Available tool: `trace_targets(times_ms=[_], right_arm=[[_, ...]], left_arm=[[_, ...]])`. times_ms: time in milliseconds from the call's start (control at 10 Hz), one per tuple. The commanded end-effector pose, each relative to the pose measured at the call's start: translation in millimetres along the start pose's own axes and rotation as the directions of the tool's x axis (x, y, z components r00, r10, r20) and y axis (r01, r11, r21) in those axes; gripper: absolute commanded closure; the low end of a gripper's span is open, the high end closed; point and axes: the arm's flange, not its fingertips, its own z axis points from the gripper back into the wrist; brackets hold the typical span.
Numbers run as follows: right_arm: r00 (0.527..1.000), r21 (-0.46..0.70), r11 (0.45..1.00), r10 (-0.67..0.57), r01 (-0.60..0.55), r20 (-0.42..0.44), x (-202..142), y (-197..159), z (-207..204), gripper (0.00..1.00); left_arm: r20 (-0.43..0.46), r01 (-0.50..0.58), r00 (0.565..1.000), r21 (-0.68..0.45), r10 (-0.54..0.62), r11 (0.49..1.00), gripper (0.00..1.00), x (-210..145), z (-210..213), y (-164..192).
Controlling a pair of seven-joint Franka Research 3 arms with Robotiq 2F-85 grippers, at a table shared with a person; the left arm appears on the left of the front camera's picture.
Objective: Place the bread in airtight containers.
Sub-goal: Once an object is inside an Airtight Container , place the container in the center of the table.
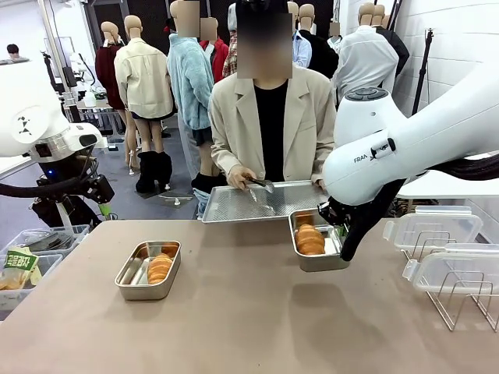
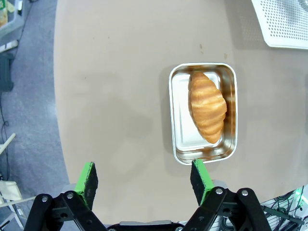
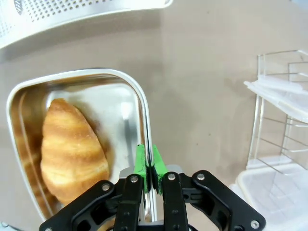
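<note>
Right gripper (image 3: 148,162) pinches rim of box (image 3: 96,75) holding croissant (image 3: 72,149), just beside tray (image 3: 72,12); left gripper (image 2: 142,168) gapes open, farther from tray.

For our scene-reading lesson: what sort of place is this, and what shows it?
Probably a robotics lab or test room, not a kitchen: two white robot arms reach over a plain table, a croissant lies in each steel container, and a person opposite holds a tray.

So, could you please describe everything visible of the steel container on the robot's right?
The right container is a shiny rectangular steel box with rounded corners, lidless, holding one golden croissant lengthwise. The right gripper is shut on the rim of one long side. The box is just in front of the perforated tray.
</note>
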Motion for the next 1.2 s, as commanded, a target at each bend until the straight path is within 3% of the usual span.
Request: trace_targets(times_ms=[0, 500, 1100], right_arm=[[0.999, 0.045, 0.998, 0.035, -0.037, 0.027, 2.5, 3.5, -17.2, 1.0], [0.997, -0.016, 0.997, -0.072, 0.073, 0.028, 9.8, -9.8, -90.7, 1.0], [0.997, 0.005, 0.997, -0.073, 0.073, -0.001, 10.2, -13.5, -103.6, 1.0]], left_arm=[[-0.001, -0.01, 1.0, 0.008, 0.01, 1.0, 0.0, 0.2, -0.6, 1.7], [-0.001, -0.01, 1.0, 0.008, 0.01, 1.0, 0.0, 0.2, -0.6, 1.7], [-0.001, -0.01, 1.0, 0.008, 0.01, 1.0, 0.0, 0.2, -0.6, 1.7]])
